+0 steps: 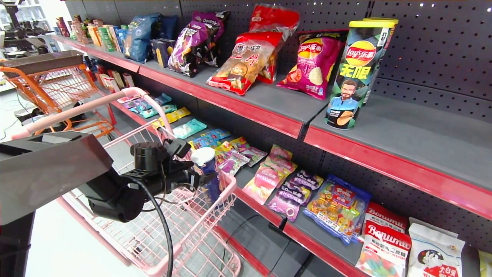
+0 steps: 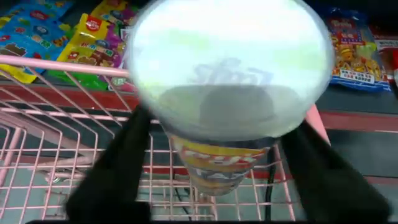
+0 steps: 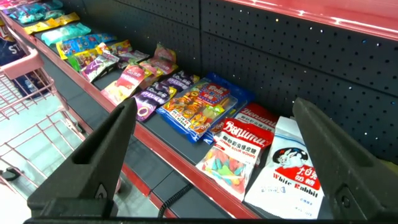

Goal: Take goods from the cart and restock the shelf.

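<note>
My left gripper [image 1: 203, 177] is closing on a chip can [image 1: 205, 163] with a white lid and a blue body, just above the front rim of the pink cart [image 1: 230, 189]. In the left wrist view the can's lid [image 2: 230, 68] sits between the two dark fingers [image 2: 118, 162], with the cart's wire [image 2: 56, 130] below. A matching tall chip can [image 1: 355, 73] with a yellow lid stands upright on the grey upper shelf [image 1: 415, 134]. My right gripper [image 3: 214, 109] is open with nothing in it, facing the lower shelf [image 3: 155, 171].
Chip bags [image 1: 246, 61] lie along the upper shelf left of the standing can; bare shelf lies to its right. Candy packets [image 1: 334, 204] cover the lower shelf. An orange cart [image 1: 57, 84] stands at the far left behind the pink one.
</note>
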Robot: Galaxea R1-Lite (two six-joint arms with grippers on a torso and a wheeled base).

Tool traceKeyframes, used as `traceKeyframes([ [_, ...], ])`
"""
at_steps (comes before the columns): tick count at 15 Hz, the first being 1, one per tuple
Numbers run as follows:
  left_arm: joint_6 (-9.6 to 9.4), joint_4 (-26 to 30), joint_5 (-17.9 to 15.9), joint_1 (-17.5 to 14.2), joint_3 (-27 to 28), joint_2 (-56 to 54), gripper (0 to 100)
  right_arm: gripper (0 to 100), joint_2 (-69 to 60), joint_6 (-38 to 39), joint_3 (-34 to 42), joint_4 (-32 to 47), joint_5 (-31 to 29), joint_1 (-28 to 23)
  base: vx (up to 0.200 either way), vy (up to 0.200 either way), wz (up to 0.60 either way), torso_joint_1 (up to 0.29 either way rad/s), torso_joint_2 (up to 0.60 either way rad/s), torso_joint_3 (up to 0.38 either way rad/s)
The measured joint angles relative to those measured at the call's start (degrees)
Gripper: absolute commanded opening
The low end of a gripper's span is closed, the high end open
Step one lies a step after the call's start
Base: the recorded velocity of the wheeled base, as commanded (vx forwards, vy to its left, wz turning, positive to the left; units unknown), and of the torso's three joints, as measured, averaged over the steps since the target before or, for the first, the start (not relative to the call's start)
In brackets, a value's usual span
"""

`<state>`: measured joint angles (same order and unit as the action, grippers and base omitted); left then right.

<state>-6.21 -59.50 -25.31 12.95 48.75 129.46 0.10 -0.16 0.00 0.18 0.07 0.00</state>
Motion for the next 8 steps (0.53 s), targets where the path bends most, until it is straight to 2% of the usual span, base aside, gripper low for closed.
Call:
traceKeyframes([
  [5, 0.55, 0.3, 0.5, 0.5, 0.1, 0.0, 0, 100, 0.0, 0.1, 0.0, 0.0, 0.0, 0.0, 0.000, 0.000, 0.00, 0.000, 0.00, 0.000],
  [8, 3.15, 2.6, 1.3, -0.2, -1.1, -4.8, 0, 100, 0.0, 0.1, 0.0, 0.0, 0.0, 0.0, 0.000, 0.000, 0.00, 0.000, 0.00, 0.000],
])
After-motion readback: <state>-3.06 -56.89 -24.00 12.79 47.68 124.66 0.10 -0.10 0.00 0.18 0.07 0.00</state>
